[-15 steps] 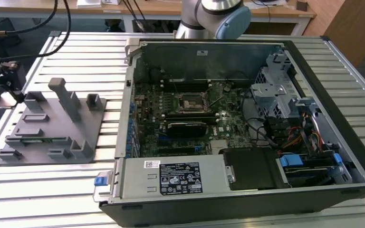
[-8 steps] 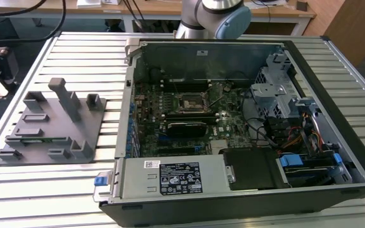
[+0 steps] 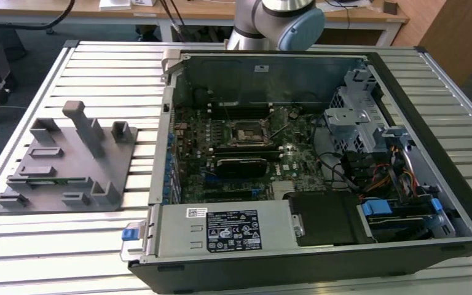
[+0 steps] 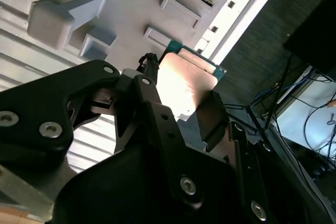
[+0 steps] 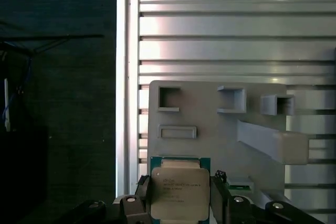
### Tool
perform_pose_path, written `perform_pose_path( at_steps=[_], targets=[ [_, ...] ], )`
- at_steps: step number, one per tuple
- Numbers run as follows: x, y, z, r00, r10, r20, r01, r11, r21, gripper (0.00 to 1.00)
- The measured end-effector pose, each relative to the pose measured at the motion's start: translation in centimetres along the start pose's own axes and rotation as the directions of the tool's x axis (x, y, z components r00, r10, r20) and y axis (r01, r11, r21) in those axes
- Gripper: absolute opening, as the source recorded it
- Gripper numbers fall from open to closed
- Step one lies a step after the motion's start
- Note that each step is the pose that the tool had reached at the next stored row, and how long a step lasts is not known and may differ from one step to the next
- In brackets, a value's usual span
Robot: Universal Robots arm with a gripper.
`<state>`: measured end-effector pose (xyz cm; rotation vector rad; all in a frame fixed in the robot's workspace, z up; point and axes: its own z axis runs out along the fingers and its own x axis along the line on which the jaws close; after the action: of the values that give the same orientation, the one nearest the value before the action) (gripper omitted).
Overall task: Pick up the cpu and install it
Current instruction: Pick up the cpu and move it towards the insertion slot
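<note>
The cpu [image 5: 177,191] — gripper [image 5: 179,199] hides one edge.

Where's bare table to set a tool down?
Bare slats on the exterior view's left, camera-side of the grey fixture and beyond it. Narrow strip between fixture and PC case. Inside the case is crowded.

silver-grey tubular arm segment [image 3: 246,32] with a pale blue round joint cap [image 3: 300,29]; matte black angular-link gripper [image 4: 184,95] [image 5: 180,195] in both wrist views; link plates pinned with bright silver socket-head screws [image 4: 50,128]; smaller silver screw heads [image 5: 238,200] near the finger bases in the first wrist view
</note>
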<state>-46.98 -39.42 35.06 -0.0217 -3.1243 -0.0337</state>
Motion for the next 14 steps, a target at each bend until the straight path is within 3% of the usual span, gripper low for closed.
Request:
perform_pose_path(
  at_steps=[2,3,6,9,14],
  targets=[
    [0.02,0.03,-0.93,1.0000,0.000,0.0000,0.000,1.0000,0.0000,0.54],
    [0.03,0.05,-1.80,1.0000,0.000,0.0001,0.000,1.0000,0.0000,0.54],
    [0.03,0.10,-2.90,1.0000,0.000,0.0001,0.000,1.0000,-0.0001,0.54],
    [-0.51,0.11,-3.04,1.0000,0.000,0.0001,0.000,1.0000,-0.0001,0.54],
    [-2.76,0.14,-3.05,1.0000,0.000,-0.0001,0.000,1.0000,-0.0001,0.54]
  ],
)
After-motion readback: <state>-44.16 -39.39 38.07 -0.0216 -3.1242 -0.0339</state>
